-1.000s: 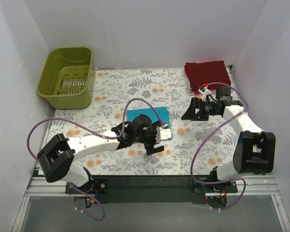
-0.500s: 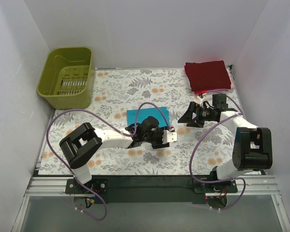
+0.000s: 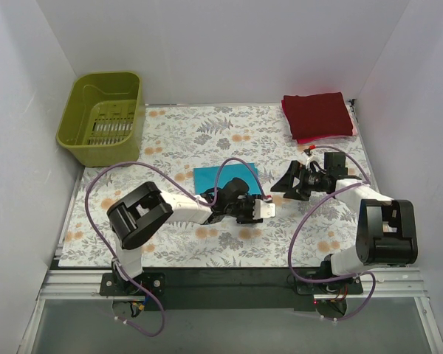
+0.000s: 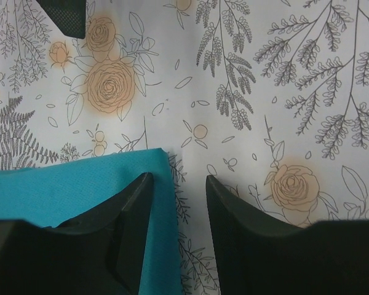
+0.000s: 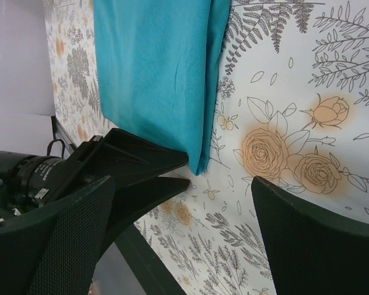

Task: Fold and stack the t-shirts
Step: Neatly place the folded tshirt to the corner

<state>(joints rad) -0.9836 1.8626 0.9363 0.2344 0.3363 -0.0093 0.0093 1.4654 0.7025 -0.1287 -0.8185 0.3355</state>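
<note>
Green basket (image 3: 96, 147), at the far left corner, and folded dark red t-shirts (image 3: 317, 116), at the far right corner, show only from the top. Wrist cameras show the folded teal t-shirt (image 4: 80, 184) in the middle up close. Left gripper (image 4: 178, 178) has fingers a little apart at its corner, gripping nothing. Right gripper (image 5: 183, 182) is wide open and empty, nearby.

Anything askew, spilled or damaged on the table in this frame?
Nothing stands out. The teal t-shirt lies folded flat mid-table, the red t-shirt sits folded at the far right corner, and the olive basket stands upright at the far left.
</note>
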